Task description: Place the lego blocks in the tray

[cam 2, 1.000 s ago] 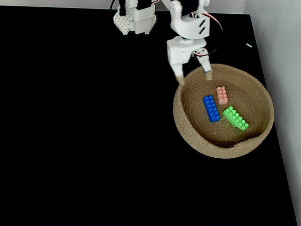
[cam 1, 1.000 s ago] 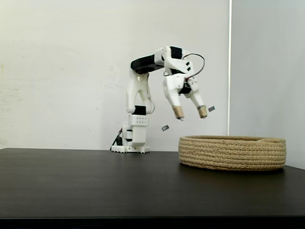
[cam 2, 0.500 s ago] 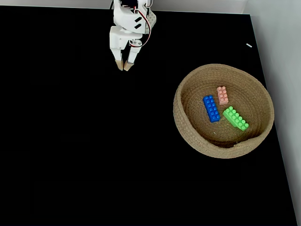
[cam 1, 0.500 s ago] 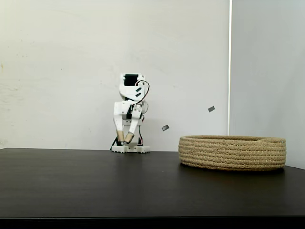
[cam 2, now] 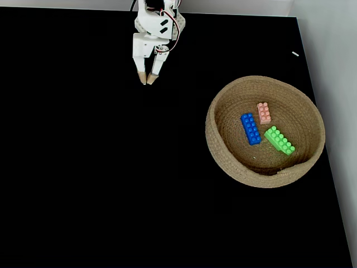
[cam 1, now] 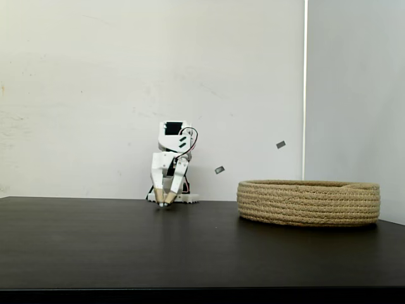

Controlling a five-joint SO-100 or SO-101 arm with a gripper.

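Three lego blocks lie inside the tray, a shallow round basket of woven tan rope: a blue one, a pale pink one and a green one. From the side, the tray hides the blocks behind its wall. My white gripper hangs folded near the arm's base, far left of the tray, its tan fingertips nearly touching and nothing between them. In the side view the gripper points down, tips just above the table.
The black table stretches wide to the left and front of the tray. The arm's base stands at the back by the white wall. A grey panel rises on the right behind the tray.
The arm swung from over the tray's rim back to its folded pose at the base, and the gripper went from open to shut. In the last half second it sank slightly lower.
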